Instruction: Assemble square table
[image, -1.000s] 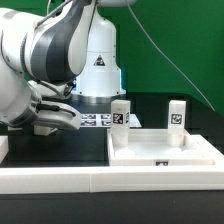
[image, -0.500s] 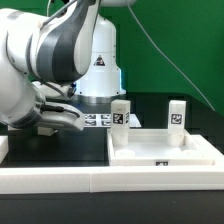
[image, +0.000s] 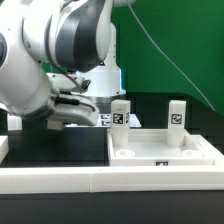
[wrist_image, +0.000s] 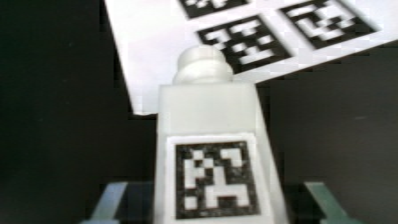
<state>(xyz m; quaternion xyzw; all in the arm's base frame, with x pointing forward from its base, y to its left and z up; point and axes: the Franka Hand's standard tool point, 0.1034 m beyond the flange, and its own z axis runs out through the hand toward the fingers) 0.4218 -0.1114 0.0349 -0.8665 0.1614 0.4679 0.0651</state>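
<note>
The white square table top (image: 161, 163), a tray with a raised rim, lies on the black surface at the exterior view's right. Two white table legs (image: 121, 112) (image: 177, 114), each with a black-and-white tag, stand upright at its far side. In the wrist view a third leg (wrist_image: 210, 125) with a tag fills the space between my fingers, its peg end pointing toward the marker board (wrist_image: 169, 45). My gripper (wrist_image: 217, 205) is shut on this leg. In the exterior view my gripper (image: 86, 112) sits low, left of the standing legs, and the arm hides most of the held leg.
A long white rail (image: 60, 180) runs along the near edge of the black surface. The robot's base (image: 100, 70) stands behind the marker board (image: 103, 120). A cable hangs in front of the green backdrop at the right.
My jaws have closed from wide open onto the leg. In the exterior view the arm has shifted up and to the right.
</note>
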